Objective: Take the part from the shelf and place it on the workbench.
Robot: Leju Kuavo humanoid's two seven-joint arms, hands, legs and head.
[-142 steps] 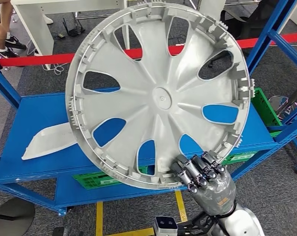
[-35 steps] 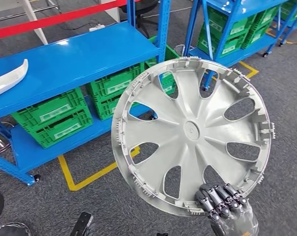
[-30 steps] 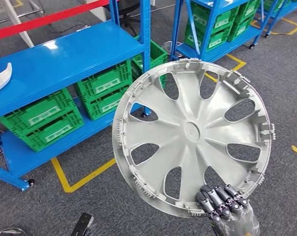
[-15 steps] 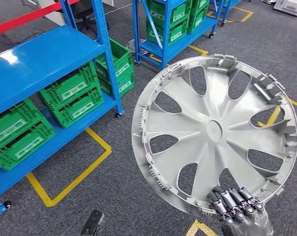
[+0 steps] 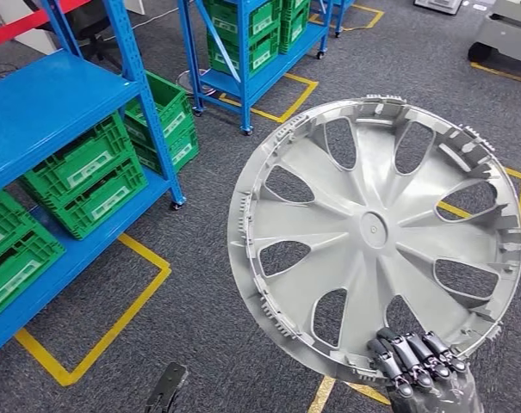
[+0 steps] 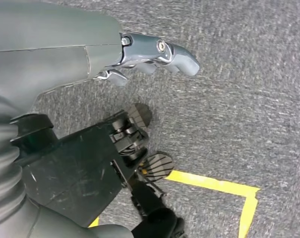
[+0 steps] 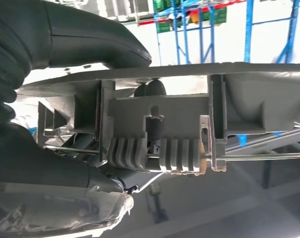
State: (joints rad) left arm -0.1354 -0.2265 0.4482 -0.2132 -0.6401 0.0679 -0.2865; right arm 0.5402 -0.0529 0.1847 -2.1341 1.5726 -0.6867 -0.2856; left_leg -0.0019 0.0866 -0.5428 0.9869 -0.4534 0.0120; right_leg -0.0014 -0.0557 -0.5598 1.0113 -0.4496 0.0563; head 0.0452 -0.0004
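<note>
Right hand (image 5: 417, 361) at near right of head view, dark fingers (image 5: 400, 354) curled over near rim of large round silver-grey plastic wheel cover with spoke cut-outs (image 5: 375, 232); grasping it. Cover held up in air, tilted, inner ribbed side toward camera, above dark grey carpet floor (image 5: 199, 284) w/ yellow tape lines (image 5: 114, 323). In right wrist view, thick grey thumb (image 7: 95, 42) on one side of cover's edge (image 7: 159, 129), other fingers (image 7: 62, 173) on opposite side, rim clips clamped between.

Left hand (image 6: 141, 54) hanging over carpet in left wrist view; grey thumb extended, nothing in it, fingers apart.

Blue metal shelf rack (image 5: 43, 112) at left, green plastic crates (image 5: 89, 172) on its lower level; second blue rack (image 5: 244, 52) w/ more green crates farther back, centre.
</note>
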